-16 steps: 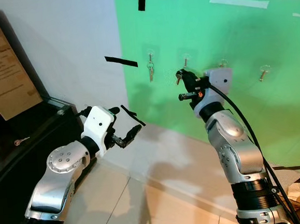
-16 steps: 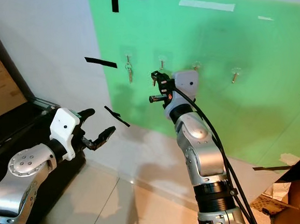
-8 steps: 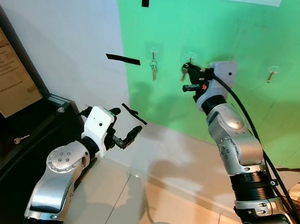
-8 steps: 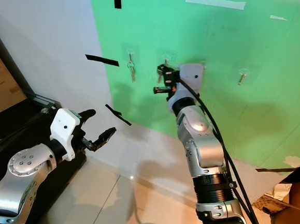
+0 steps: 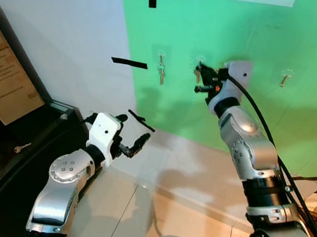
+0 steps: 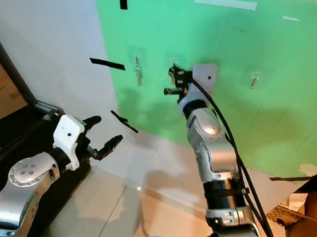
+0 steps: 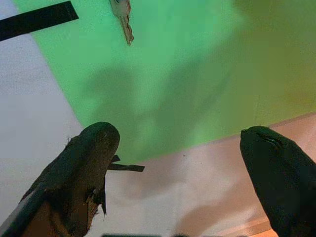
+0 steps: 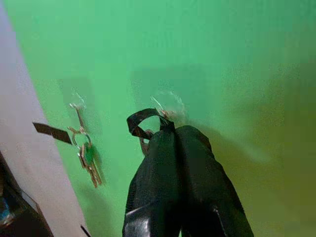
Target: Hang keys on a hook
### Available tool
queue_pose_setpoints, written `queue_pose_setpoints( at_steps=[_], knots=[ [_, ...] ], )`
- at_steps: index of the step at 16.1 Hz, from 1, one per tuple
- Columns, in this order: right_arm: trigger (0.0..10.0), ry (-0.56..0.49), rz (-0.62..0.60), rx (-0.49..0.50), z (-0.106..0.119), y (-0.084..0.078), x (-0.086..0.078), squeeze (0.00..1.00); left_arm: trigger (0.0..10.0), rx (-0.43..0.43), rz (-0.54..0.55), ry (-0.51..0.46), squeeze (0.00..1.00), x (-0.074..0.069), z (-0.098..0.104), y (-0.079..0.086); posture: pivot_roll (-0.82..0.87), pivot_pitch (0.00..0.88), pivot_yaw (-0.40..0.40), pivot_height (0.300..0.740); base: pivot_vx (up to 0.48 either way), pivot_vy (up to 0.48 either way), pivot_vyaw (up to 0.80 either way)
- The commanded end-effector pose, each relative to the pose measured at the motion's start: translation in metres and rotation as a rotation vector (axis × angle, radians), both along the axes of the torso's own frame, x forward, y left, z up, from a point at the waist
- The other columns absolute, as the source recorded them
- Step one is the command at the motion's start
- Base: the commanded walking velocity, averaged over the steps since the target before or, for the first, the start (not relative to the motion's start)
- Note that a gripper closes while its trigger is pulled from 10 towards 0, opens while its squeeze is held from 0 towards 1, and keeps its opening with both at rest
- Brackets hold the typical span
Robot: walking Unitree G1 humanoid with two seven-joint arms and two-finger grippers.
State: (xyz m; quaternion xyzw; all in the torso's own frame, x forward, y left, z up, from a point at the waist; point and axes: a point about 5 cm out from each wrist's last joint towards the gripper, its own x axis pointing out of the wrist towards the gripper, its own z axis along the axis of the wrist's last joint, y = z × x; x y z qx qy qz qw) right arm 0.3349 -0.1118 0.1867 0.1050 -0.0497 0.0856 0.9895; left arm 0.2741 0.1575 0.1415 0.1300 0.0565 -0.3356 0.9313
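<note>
Right wrist view has the right gripper [image 8: 168, 129] with fingers pinched together on a key ring [image 8: 142, 123], pressed up to a clear hook [image 8: 165, 106] on the green wall sheet [image 5: 256, 105]. Beside it another set of keys [image 8: 89, 158] hangs from its own hook. From the head camera the right arm reaches up to the wall; a third hook [image 5: 285, 75] is empty. Left gripper [image 5: 128, 137] hovers low with jaws spread wide, holding nothing. Cardboard box [image 5: 3, 70] on the black cabinet [image 5: 39, 133] has printed text, too blurred to read. Two loose keys [image 5: 22, 147] lie on that cabinet.
</note>
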Motion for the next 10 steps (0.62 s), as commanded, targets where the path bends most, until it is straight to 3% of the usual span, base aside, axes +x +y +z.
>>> queue_pose_setpoints(
  at_steps=[1,10],
  knots=[
    [10.0,0.003,0.009,0.012,0.002,0.002,0.003,0.00,10.0,0.003,-0.024,-0.006,0.00,-0.001,0.003,-0.004,0.06,0.000,-0.005,0.740,0.000,0.000,0.00],
    [10.0,0.053,-0.030,-0.036,0.002,-0.008,0.016,0.00,10.0,-0.006,-0.037,-0.003,0.00,0.001,0.001,-0.012,0.05,0.000,-0.010,0.740,0.000,0.000,0.00]
  ],
)
